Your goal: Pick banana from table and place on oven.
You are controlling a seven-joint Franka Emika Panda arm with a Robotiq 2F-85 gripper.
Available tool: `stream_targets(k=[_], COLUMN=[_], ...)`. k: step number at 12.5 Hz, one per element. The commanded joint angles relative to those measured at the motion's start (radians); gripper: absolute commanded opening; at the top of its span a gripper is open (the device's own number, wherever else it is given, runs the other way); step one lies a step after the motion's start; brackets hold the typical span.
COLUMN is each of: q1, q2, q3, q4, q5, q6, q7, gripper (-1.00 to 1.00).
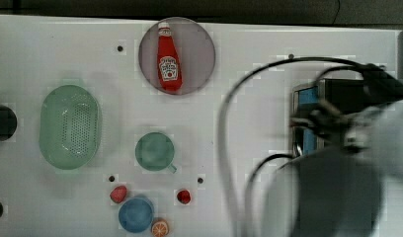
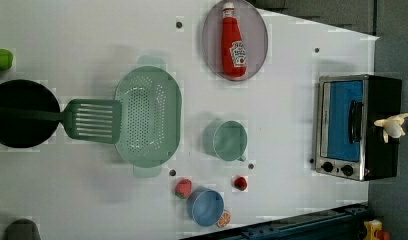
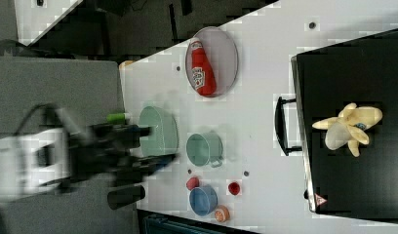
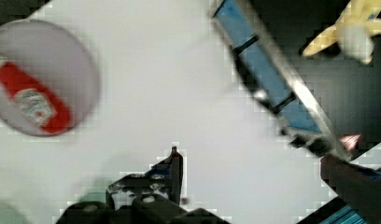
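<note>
The pale yellow banana [image 2: 392, 126] lies on the black top of the oven [image 2: 342, 127], with its peel spread out. It is also seen as the banana [image 3: 348, 127] on the oven [image 3: 353, 63], and as the banana [image 4: 352, 28] in the wrist view. My gripper [image 3: 150, 145] is open and empty. In the right view it is blurred and far to the left of the banana, over the green colander's edge. In the wrist view the gripper [image 4: 263, 177] has its two fingers spread wide over the white table [image 4: 170, 93], beside the oven [image 4: 272, 88] door.
A ketchup bottle [image 1: 168, 58] lies on a grey plate [image 1: 199, 54]. A green colander [image 1: 70, 126], a green mug [image 1: 154, 151], a blue bowl [image 1: 136, 215], two red strawberries and an orange slice [image 1: 160, 227] sit on the table [image 1: 263, 49]. A black pan [image 2: 22, 114] holds a spatula. My arm [image 1: 338, 187] and its cables cover the oven [image 1: 308, 98].
</note>
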Motion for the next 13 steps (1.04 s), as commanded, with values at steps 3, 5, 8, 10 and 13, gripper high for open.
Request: stream_targets(k=[3,5,8,10,13], q1=[0.037,0.037,0.037,0.035,0.035], q2=[0.053,0.041,0.033,0.035,0.036], q3=[0.233,0.255,0.252,0.251,0.253], q4=[-0.014,-0.014,-0.014,-0.014,-0.014], q5=[0.005,0.007,0.008,0.007,0.007], q6=[-0.016,0.015,0.009,0.009,0.009], q7=[0.617,0.682,0.677,0.677,0.677], gripper=[1.00,1.00,1.00,1.00,1.00])
